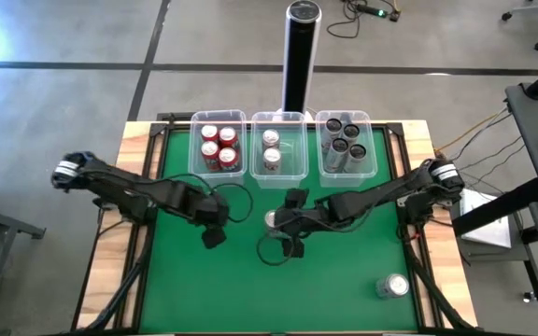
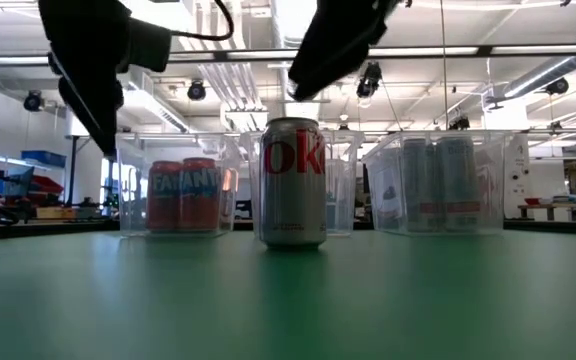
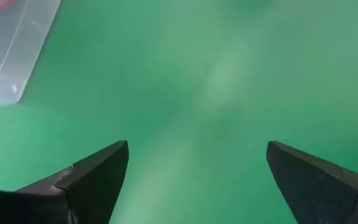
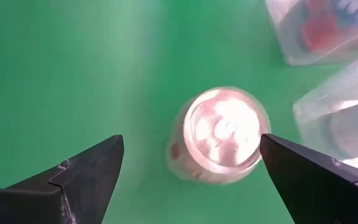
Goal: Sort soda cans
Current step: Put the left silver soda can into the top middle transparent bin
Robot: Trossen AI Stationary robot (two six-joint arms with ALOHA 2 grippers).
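A silver-white soda can (image 1: pixel 271 219) (image 2: pixel 291 182) stands upright on its base on the green mat, in front of the middle tub. My right gripper (image 1: pixel 292 222) (image 4: pixel 191 168) is open and hovers just above it. In the right wrist view the can's shiny top (image 4: pixel 221 132) shows between the two spread fingers, which do not touch it. My left gripper (image 1: pixel 217 220) (image 3: pixel 197 168) is open over bare mat to the can's left, with nothing between its fingers. Another silver can (image 1: pixel 392 286) stands upright near the front right corner.
Three clear tubs stand along the far edge. The left tub (image 1: pixel 194 149) holds red cans, the middle tub (image 1: pixel 299 154) two silver-white cans, the right tub (image 1: pixel 370 149) dark grey cans. A tall black post (image 1: pixel 300 56) rises behind them. Open mat lies toward the near edge.
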